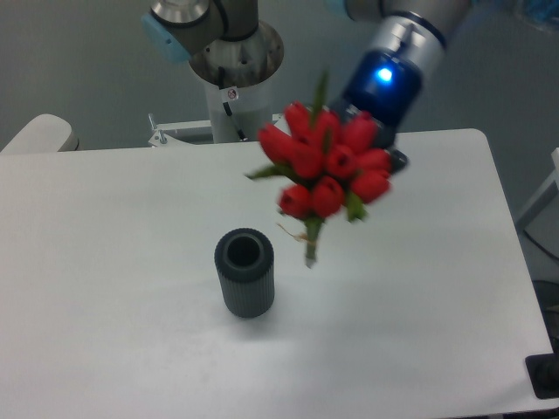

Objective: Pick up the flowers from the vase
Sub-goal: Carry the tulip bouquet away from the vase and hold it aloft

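White table (419, 288) under everything, flowers (327, 166) held up right of the vase (244, 272), stems clear of its mouth, gripper (384, 157) jaws clamped on the bunch, mostly hidden behind it

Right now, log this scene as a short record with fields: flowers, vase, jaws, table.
flowers: red tulip bunch in the air, clear of the vase, up and to its right in the picture; blurred
vase: dark ribbed cylinder, upright on the table, mouth empty
gripper: behind the blooms; jaws mostly hidden, evidently holding the bunch
table: white top, bearing the vase
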